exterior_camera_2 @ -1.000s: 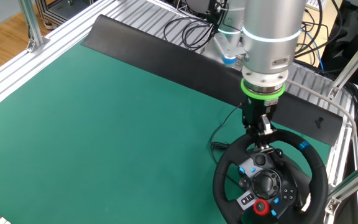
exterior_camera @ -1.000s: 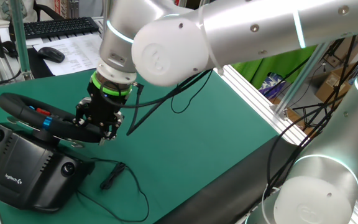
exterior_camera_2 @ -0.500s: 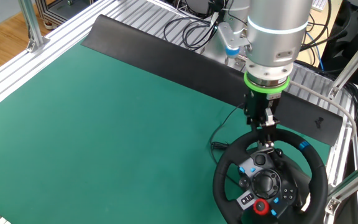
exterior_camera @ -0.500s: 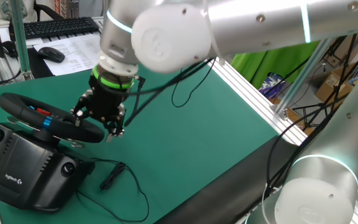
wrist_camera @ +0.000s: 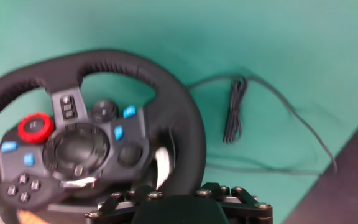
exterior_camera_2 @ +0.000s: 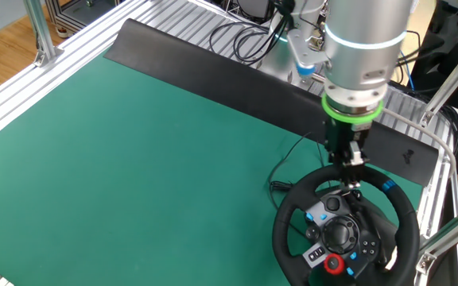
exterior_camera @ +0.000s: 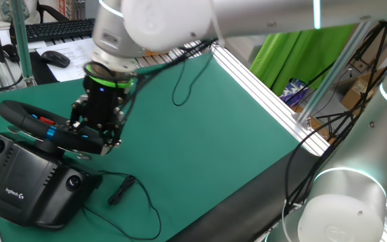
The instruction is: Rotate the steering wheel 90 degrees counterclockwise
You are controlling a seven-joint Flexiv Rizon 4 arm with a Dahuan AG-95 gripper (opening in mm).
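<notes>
The steering wheel [exterior_camera: 25, 115] is a black round rim with blue and red buttons on its spokes. It sits tilted on a boxy black Logitech base [exterior_camera: 32, 181] at the table's corner. It also shows in the other fixed view [exterior_camera_2: 408, 214] and the hand view [wrist_camera: 135, 68]. My gripper [exterior_camera: 96, 134] hangs straight down over the rim's far edge, also seen from the other side [exterior_camera_2: 351, 184]. Its fingers look spread to either side of the rim. In the hand view only the hand's black body shows at the bottom edge, and the fingertips are hidden.
A black cable [exterior_camera: 123, 188] lies coiled on the green mat beside the base. A keyboard [exterior_camera: 62, 28] and a mouse [exterior_camera: 56, 58] lie on a desk behind. A black strip [exterior_camera_2: 213, 71] and aluminium rails [exterior_camera_2: 444, 143] border the mat.
My gripper has risen a little at the wheel's far rim. The wheel's buttons stay in the same places.
</notes>
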